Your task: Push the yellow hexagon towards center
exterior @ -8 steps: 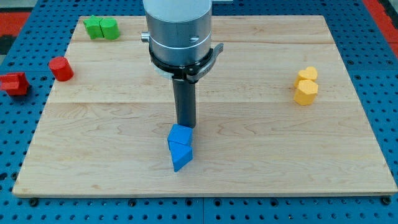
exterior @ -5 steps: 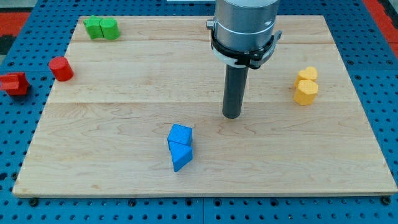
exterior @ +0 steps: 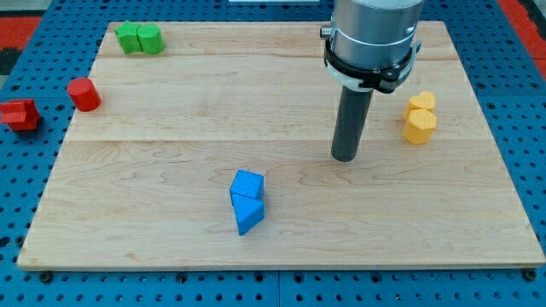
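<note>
While resting on the pale wooden board (exterior: 171, 153), my tip (exterior: 345, 159) is a bare rod with no fingers to spread or press. To its right, near but apart, sits the yellow hexagon (exterior: 419, 127), touching another yellow block (exterior: 421, 102). Blue pegboard (exterior: 529, 102) surrounds the board.

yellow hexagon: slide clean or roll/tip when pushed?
The yellow hexagon looks squat and flat-sided, so it probably slides, not rolls. Another yellow block touches it, so both may move or twist. My tip is to its left, apart.
</note>
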Robot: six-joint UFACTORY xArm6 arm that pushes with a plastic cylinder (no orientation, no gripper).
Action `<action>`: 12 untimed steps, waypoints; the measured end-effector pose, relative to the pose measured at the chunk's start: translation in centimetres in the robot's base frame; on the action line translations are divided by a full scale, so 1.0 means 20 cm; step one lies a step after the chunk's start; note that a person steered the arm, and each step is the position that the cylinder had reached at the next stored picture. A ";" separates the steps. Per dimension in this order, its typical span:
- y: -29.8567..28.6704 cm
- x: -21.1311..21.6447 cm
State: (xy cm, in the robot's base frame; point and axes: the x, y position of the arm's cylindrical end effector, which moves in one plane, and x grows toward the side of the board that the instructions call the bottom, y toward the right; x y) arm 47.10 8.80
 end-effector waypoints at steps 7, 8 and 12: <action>0.70 -0.04; 0.89 -0.17; 0.63 -0.15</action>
State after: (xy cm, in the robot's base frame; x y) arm 44.14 21.45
